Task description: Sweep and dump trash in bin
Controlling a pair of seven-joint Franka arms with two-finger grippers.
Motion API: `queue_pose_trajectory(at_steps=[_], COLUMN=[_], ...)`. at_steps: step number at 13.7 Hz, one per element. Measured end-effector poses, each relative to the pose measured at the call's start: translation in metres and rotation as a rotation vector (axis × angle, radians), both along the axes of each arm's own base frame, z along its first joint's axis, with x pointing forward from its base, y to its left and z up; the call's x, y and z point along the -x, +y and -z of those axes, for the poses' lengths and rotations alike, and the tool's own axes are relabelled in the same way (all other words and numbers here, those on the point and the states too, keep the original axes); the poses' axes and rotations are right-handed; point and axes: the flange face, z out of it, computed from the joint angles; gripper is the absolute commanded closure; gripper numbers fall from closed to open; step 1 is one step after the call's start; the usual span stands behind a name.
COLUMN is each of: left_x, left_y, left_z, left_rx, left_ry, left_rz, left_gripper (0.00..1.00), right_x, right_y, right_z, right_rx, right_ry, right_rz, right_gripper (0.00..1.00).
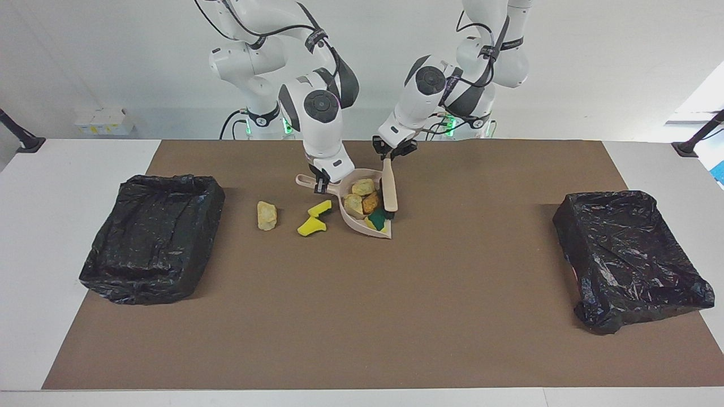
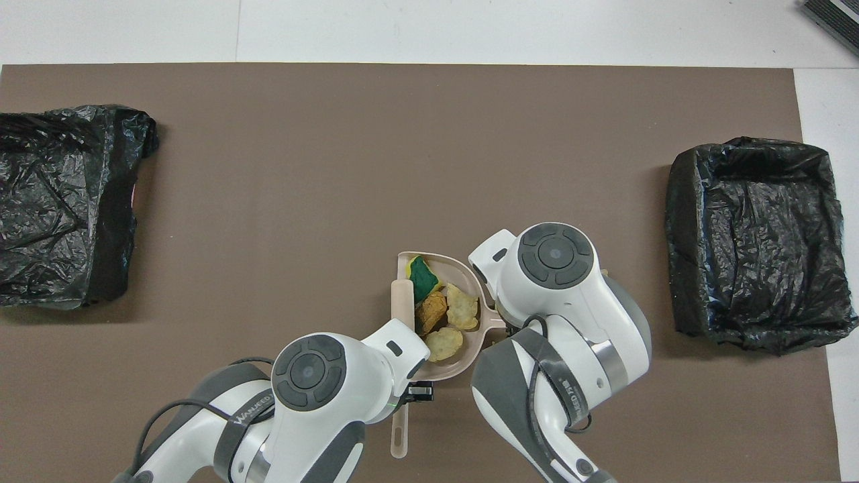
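My right gripper (image 1: 322, 184) is shut on the handle of the beige dustpan (image 1: 352, 221), which rests on the brown mat. Trash lies in the pan: two tan lumps (image 1: 362, 186), an orange-brown lump (image 1: 371, 202) and a yellow-and-green sponge (image 1: 378, 221). My left gripper (image 1: 392, 154) is shut on the beige brush (image 1: 389, 192), whose bristles stand at the pan's open side against the sponge. Beside the pan toward the right arm's end lie two yellow sponge pieces (image 1: 313, 226) and a tan lump (image 1: 266, 215); the right arm hides these in the overhead view.
Two bins lined with black bags stand on the mat, one at the right arm's end (image 1: 153, 237) and one at the left arm's end (image 1: 628, 254). The brown mat (image 1: 362, 316) stretches toward the table's edge farthest from the robots.
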Motion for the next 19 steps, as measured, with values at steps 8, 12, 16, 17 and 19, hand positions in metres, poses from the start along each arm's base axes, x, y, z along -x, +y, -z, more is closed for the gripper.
queue_pose_trajectory(at_steps=[8, 12, 16, 17, 19], left_x=[-0.013, -0.005, 0.009, 0.011, 0.02], left_y=[-0.023, -0.017, -0.01, -0.01, -0.01], left_z=[-0.054, -0.087, -0.107, -0.107, -0.099], left_rx=[-0.022, -0.033, -0.062, -0.081, -0.143], left_ry=[0.073, 0.071, 0.078, 0.077, 0.067], left_rz=[-0.01, -0.049, -0.077, -0.099, -0.143], left_gripper=[1.0, 1.0, 1.0, 1.0, 1.0], right_x=[-0.013, -0.015, -0.016, -0.018, -0.026], right_y=[-0.015, -0.02, -0.022, -0.026, -0.037], right_z=[-0.007, -0.012, -0.015, -0.017, -0.026], right_rx=[-0.141, -0.156, -0.164, -0.18, -0.218], right_ry=[0.017, 0.012, 0.007, 0.007, -0.009], right_rz=[0.071, 0.088, 0.084, 0.075, 0.026], right_gripper=[1.0, 1.0, 1.0, 1.0, 1.0])
